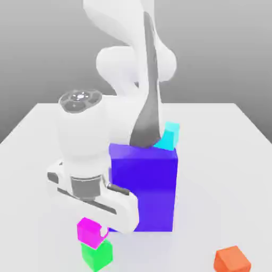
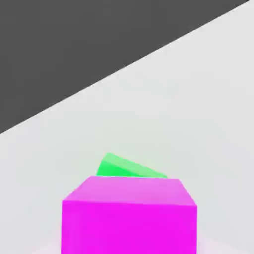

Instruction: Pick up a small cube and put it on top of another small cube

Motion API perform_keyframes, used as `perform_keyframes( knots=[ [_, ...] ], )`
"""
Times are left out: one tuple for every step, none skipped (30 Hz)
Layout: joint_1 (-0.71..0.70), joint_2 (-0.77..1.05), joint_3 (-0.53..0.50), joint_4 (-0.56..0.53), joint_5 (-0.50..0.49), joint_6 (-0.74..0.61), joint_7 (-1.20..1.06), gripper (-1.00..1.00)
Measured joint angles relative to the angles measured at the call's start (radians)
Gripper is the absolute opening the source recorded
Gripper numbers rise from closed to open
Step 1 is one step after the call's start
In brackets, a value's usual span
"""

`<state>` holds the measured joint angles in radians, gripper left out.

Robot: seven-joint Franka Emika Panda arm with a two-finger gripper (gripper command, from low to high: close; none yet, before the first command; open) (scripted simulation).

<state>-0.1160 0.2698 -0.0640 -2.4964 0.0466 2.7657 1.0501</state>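
The small magenta-pink cube (image 1: 88, 231) hangs right under my gripper (image 1: 91, 234), which is shut on it; one white fingertip (image 1: 104, 231) presses its side. Directly below it sits the small green cube (image 1: 97, 254), near the table's front edge. The magenta cube is on or just above the green one's top, shifted slightly to the exterior view's left; I cannot tell whether they touch. In the hand view the magenta cube (image 2: 129, 216) looms close, with a wedge of the green cube (image 2: 124, 167) showing past it.
A big blue-purple block (image 1: 149, 188) stands just to the exterior view's right of my hand. A cyan cube (image 1: 169, 135) sits behind it. An orange cube (image 1: 232, 260) lies at the front right. The white table (image 1: 223, 175) spreads around them.
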Motion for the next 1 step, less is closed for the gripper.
perform_keyframes(
  knots=[
    [0.000, 0.000, 0.000, 0.000, 0.000, 0.000, 0.000, 1.00]
  ],
)
